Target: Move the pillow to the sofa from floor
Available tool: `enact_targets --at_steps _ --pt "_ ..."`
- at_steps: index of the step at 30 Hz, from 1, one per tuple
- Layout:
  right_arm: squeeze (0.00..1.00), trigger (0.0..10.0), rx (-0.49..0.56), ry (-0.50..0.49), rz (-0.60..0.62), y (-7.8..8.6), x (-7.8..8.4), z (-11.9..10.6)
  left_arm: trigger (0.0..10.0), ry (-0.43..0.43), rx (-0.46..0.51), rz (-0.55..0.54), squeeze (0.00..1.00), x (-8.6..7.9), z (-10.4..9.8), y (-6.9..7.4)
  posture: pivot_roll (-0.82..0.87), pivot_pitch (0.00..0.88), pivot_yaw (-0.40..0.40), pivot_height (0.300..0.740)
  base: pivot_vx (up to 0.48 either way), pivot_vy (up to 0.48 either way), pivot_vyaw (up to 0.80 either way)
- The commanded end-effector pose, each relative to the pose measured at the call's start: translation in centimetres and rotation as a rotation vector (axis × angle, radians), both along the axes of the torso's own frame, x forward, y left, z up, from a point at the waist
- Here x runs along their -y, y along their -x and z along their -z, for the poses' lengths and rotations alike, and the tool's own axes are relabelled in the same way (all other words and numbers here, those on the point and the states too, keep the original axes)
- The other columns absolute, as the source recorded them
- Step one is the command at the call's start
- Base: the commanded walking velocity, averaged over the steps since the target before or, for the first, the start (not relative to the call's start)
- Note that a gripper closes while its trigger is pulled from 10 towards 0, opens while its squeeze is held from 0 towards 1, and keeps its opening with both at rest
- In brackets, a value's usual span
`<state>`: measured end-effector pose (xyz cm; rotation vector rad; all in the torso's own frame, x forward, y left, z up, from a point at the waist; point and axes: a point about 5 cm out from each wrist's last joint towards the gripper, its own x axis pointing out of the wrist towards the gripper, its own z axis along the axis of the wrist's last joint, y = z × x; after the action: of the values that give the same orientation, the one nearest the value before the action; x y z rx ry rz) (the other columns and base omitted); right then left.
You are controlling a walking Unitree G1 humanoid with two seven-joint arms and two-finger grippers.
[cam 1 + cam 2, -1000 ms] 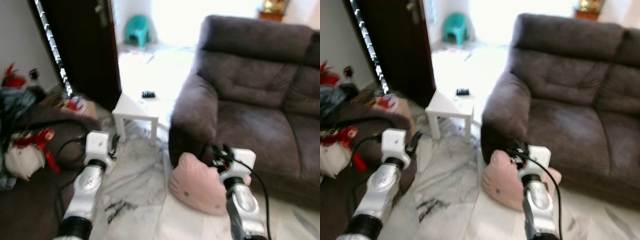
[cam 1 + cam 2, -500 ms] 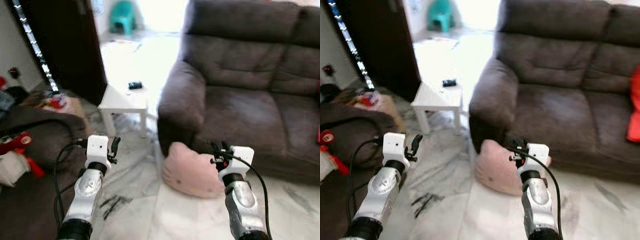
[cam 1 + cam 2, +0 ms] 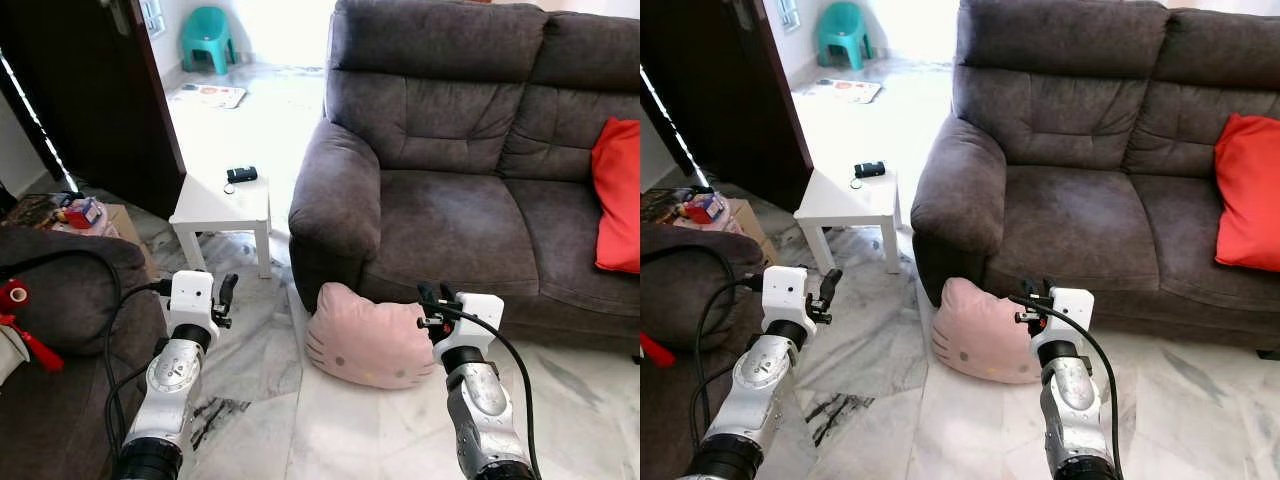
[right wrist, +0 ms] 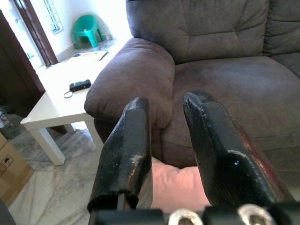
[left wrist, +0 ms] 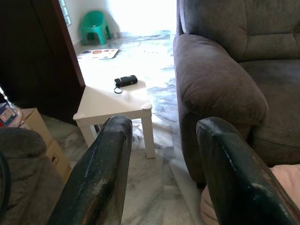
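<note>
- Pink pillow (image 3: 368,343) is on the floor, leaning against the sofa (image 3: 470,200) front.
- Left hand (image 3: 224,296) and right hand (image 3: 433,300) both open, empty.
- Nothing grabbed yet, whole lift left.

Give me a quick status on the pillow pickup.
Left gripper and right gripper both open, holding nothing. Pink pillow on floor against sofa front. Nothing blocking it.
</note>
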<state>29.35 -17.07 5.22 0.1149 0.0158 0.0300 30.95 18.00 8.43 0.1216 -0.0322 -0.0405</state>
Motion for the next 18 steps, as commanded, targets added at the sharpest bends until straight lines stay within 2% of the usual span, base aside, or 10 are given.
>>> enact_targets --at_steps 1,4,9,18 --pt "0.0 10.0 0.009 -0.004 0.005 -0.05 -0.04 -0.11 10.0 0.005 -0.008 0.002 0.0 -0.1 0.13 0.09 0.05 0.0 -0.04 0.74 0.285 0.0 0.0" --pt "0.0 10.0 -0.001 -0.006 0.003 -0.06 -0.05 -0.03 10.0 0.009 -0.005 0.005 0.0 -0.05 0.12 0.11 0.05 0.0 -0.04 0.74 0.32 0.0 0.0" --pt "0.0 10.0 -0.001 -0.008 0.008 -0.08 0.01 -0.04 10.0 0.014 -0.003 0.005 0.0 -0.05 0.12 0.14 0.05 0.0 -0.041 0.74 0.334 0.0 -0.67" --pt "0.0 10.0 0.011 -0.003 0.004 -0.14 -0.05 -0.19 10.0 0.02 -0.002 0.007 0.0 -0.01 0.09 0.12 0.05 0.0 -0.044 0.74 0.337 0.0 0.0"
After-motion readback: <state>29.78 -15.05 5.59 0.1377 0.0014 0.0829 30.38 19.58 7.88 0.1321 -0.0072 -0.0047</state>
